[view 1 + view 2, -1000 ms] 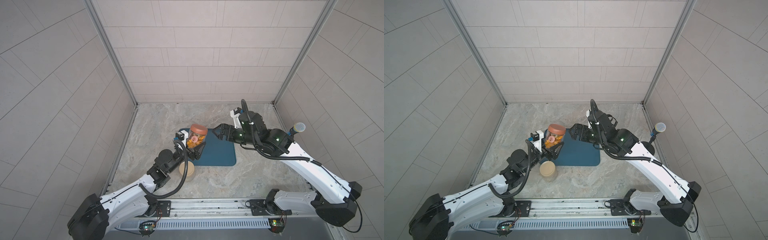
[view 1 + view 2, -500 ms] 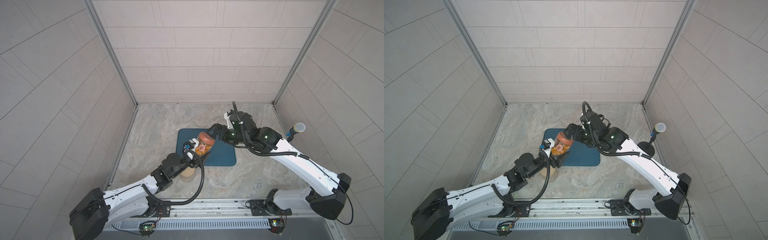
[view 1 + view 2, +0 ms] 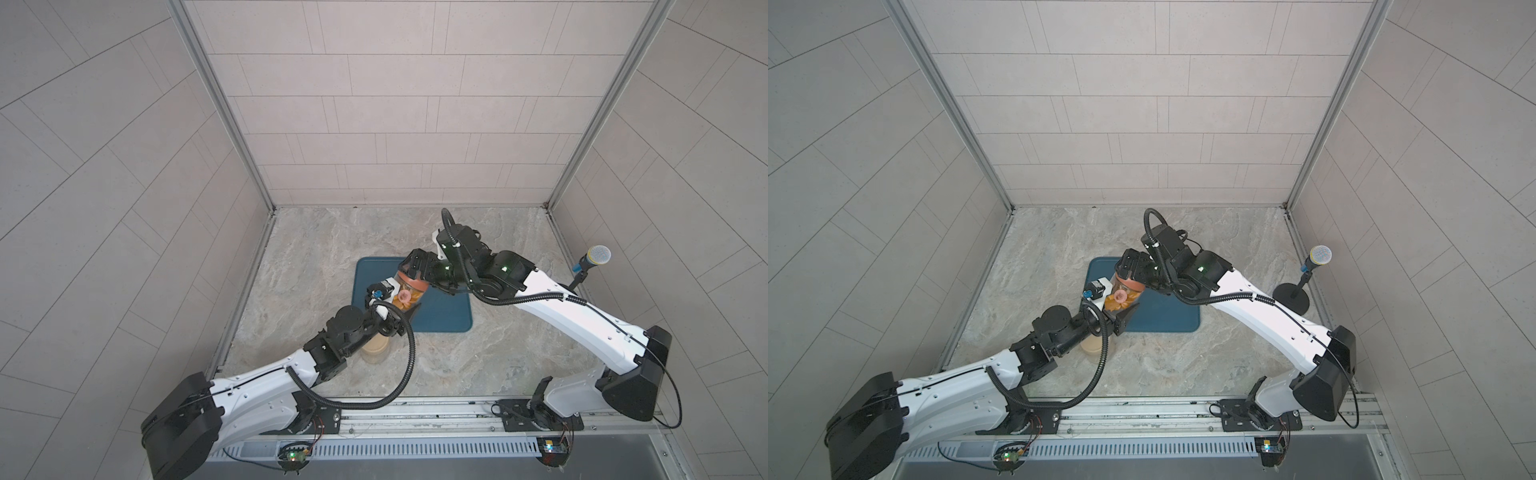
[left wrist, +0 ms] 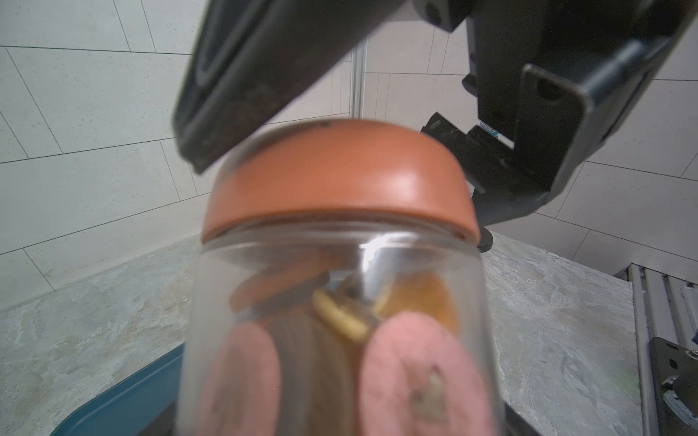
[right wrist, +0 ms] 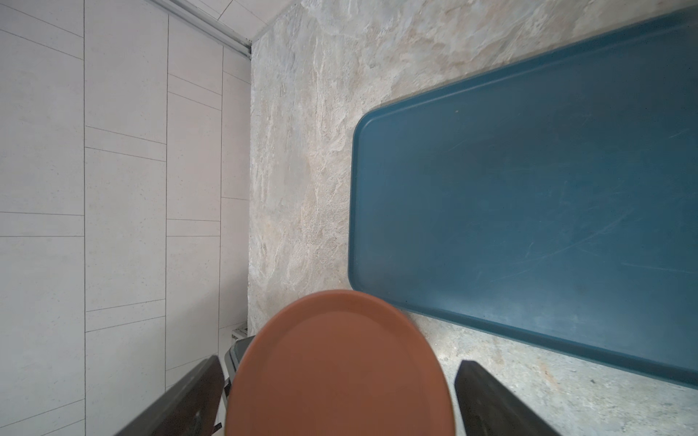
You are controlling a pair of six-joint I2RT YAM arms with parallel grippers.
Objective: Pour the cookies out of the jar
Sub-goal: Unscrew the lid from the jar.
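Observation:
A clear jar with a terracotta lid is held in the air over the left part of the blue tray. My left gripper is shut on the jar's body. Pink, orange and brown cookies press against the glass. My right gripper is open. Its fingers straddle the lid with slim gaps on both sides.
A beige cylindrical container stands on the marble table under my left wrist, in front of the tray. A microphone on a stand is at the right wall. Tiled walls close in three sides.
My left arm has carried the jar to the right, over the tray's left part. My right gripper has come left and now sits around the lid.

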